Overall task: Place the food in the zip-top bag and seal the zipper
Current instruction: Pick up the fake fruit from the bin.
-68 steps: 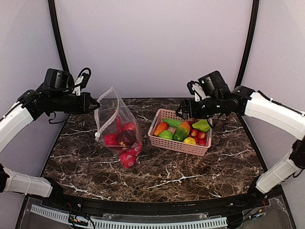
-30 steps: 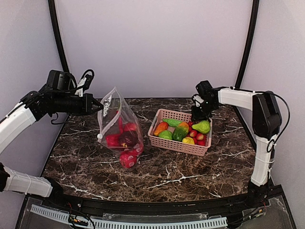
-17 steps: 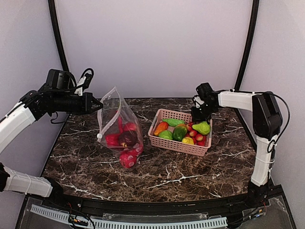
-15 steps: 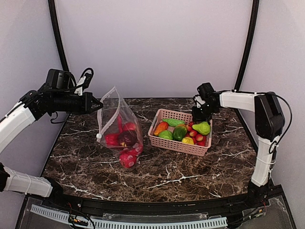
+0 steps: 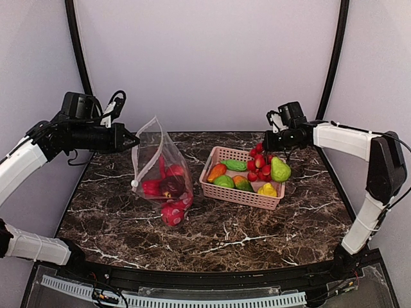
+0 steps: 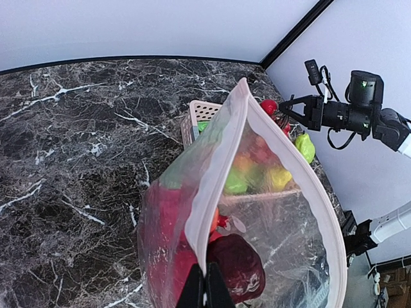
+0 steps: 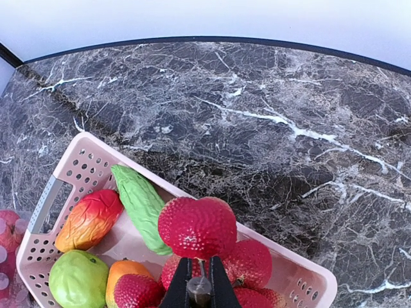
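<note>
Strawberry bunch point(image 7: 197, 228) | pinched in right fingers point(image 7: 216, 283), above basket point(image 7: 76, 156) | left fingers point(image 6: 192, 292) clamped on zipper point(image 6: 221, 168)

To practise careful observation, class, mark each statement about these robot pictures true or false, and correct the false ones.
1. The left gripper pinches the zipper of the zip-top bag. True.
2. The bag lies flat and sealed. False: it is held upright with its mouth open.
3. The right gripper grips a bunch of red strawberries over the pink basket. True.
4. The bag is empty. False: red fruits already sit inside.
</note>
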Available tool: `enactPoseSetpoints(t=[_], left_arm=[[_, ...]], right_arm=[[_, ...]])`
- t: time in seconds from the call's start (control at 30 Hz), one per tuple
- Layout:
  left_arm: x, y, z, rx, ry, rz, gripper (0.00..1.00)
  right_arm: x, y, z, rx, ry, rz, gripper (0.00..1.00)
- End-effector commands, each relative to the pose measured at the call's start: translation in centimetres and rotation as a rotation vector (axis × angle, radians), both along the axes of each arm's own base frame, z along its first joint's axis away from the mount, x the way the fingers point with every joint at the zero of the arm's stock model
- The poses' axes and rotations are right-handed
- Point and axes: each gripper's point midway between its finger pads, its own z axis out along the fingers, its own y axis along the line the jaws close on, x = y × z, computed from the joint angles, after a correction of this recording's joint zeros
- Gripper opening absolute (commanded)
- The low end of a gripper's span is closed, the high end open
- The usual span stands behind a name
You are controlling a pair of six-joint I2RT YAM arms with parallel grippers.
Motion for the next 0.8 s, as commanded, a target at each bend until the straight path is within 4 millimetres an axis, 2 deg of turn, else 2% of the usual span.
enactPoseSetpoints(t=[0.0,0.3,0.47,0.57,0.6,0.63,0.67,0.77], left_arm=[[-0.3,0.1,1.8,-0.022,-0.038,-0.007,0.01],[-0.3,0.1,2.3,-0.029,-0.046,-0.009,0.01],[-0.4,0.1,2.7,-0.025,-0.059,-0.019,0.01],[-0.3,-0.1,4.1,-0.022,-0.097,-0.036,0.01],[-0.3,-0.1,5.3,-0.018,-0.121,-0.045,0.01],[-0.1,-0.2,5.4,-0.010,-0.121,-0.051,0.01],[-0.2,-0.2,6.8,-0.010,-0.147,-0.060,0.01],[0.3,-0.9,8.2,-0.009,-0.168,-0.092,0.01]], right_arm=[[0.3,1.3,1.8,0.022,-0.087,0.038,0.00],[-0.2,3.9,5.5,0.046,-0.187,0.087,0.00],[-0.8,4.2,8.6,0.049,-0.265,0.095,0.00],[-1.2,4.2,10.7,0.061,-0.310,0.101,0.00],[-1.4,4.1,11.5,0.063,-0.325,0.105,0.00],[-1.6,4.1,12.1,0.068,-0.338,0.110,0.00],[-1.9,4.1,12.8,0.072,-0.350,0.116,0.00],[-2.7,3.8,14.8,0.087,-0.381,0.124,0.00]])
